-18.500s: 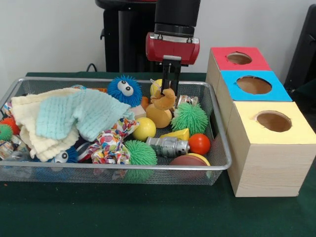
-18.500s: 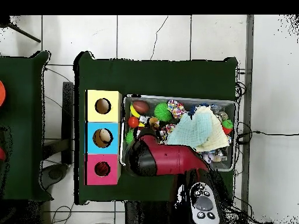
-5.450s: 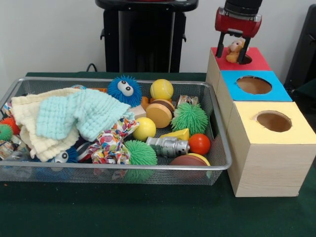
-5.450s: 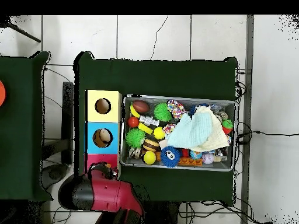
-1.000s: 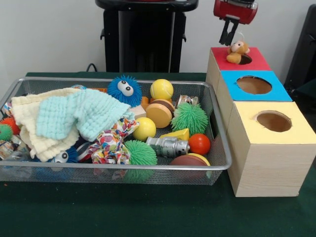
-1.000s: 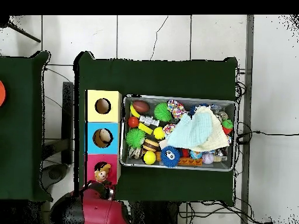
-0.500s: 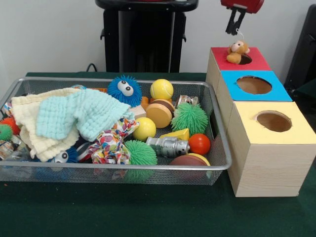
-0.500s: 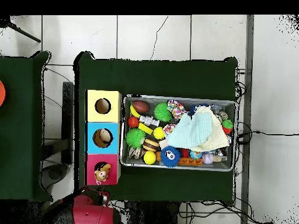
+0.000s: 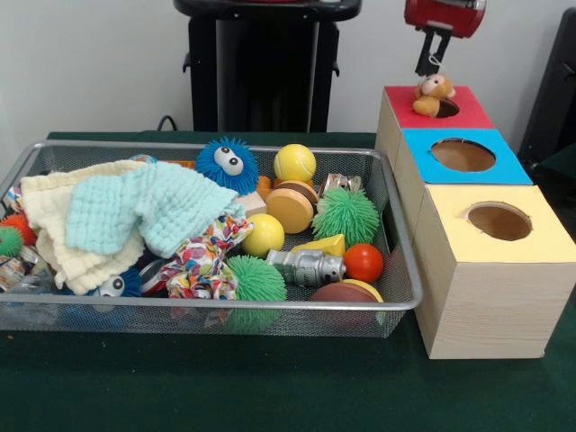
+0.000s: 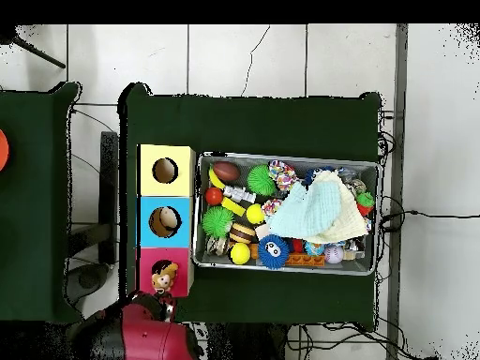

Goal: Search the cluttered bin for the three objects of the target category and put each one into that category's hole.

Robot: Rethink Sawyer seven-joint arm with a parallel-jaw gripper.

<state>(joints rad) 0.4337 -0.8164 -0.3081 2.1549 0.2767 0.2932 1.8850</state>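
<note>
A small brown and orange plush toy [image 9: 433,94] rests on top of the red box [image 9: 468,112], partly over its hole; it also shows in the overhead view [image 10: 164,277]. My gripper [image 9: 434,56] hangs just above it, open and empty, with the toy's thin loop near its tips. In the overhead view the gripper [image 10: 159,302] sits just past the red box [image 10: 145,272]. The wire mesh bin [image 9: 225,304] lies left of the boxes, full of toys and cloths.
A blue box [image 9: 504,166] and a yellow box [image 9: 540,243] stand in line with the red one. The bin holds a blue fuzzy ball [image 9: 227,165], a yellow tennis ball [image 9: 294,163], a green spiky ball [image 9: 346,216], a red ball [image 9: 364,262] and folded cloths [image 9: 126,211].
The gripper has moved well to the right in the front view, let go of the plush toy and risen off it. The toy stays on top of the red box, partly over its hole.
</note>
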